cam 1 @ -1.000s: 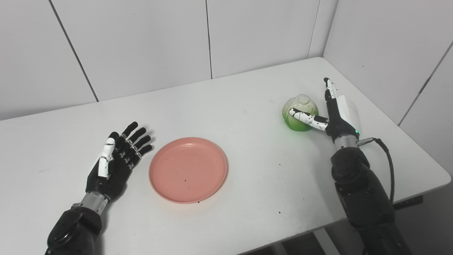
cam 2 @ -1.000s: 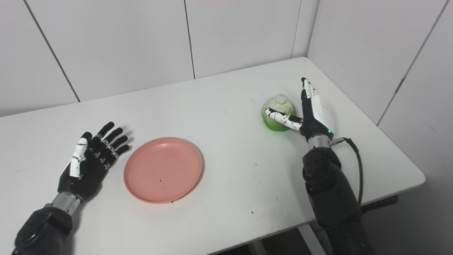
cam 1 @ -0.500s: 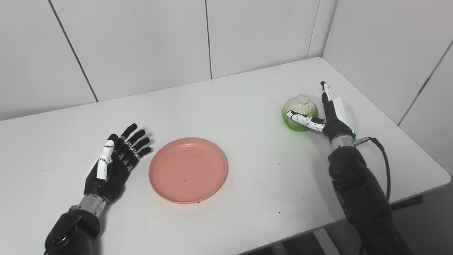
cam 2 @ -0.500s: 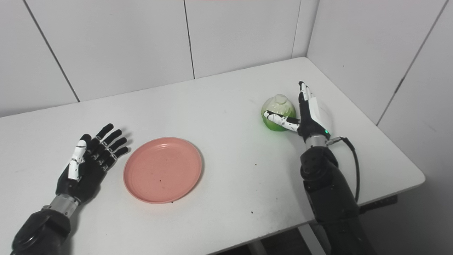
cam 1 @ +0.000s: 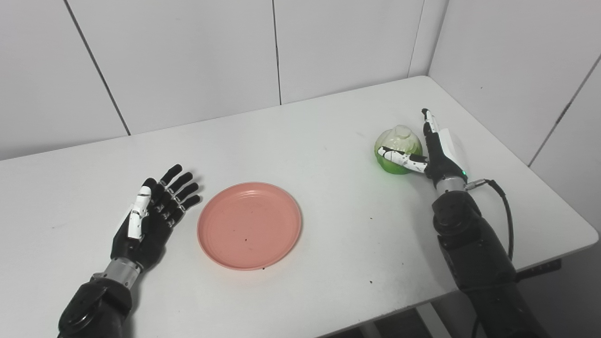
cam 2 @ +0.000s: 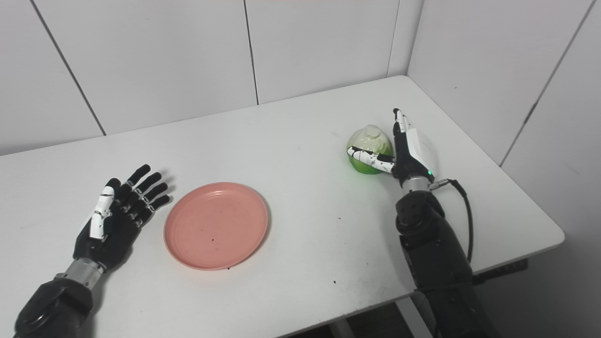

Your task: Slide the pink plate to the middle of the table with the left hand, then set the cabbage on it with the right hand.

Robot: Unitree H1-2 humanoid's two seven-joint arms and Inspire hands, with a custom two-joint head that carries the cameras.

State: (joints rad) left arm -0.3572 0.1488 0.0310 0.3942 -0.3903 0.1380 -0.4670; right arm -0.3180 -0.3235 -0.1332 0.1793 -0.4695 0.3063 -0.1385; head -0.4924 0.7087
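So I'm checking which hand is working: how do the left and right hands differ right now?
The left hand lies flat, palm up, fingers spread, beside the pink plate without touching it. The right hand stands on edge against the cabbage, thumb across its front, fingers not closed round it. Both are open and hold nothing.

The near side of the cabbage (cam 1: 396, 149) is crossed by the thumb of the right hand (cam 1: 434, 151); whether palm or fingers touch its far side cannot be told. Both forearms are cut off by the bottom edge. The desk (cam 1: 328, 141) runs past the left edge. Dark specks on the pink plate (cam 1: 249, 225) are too small to identify.
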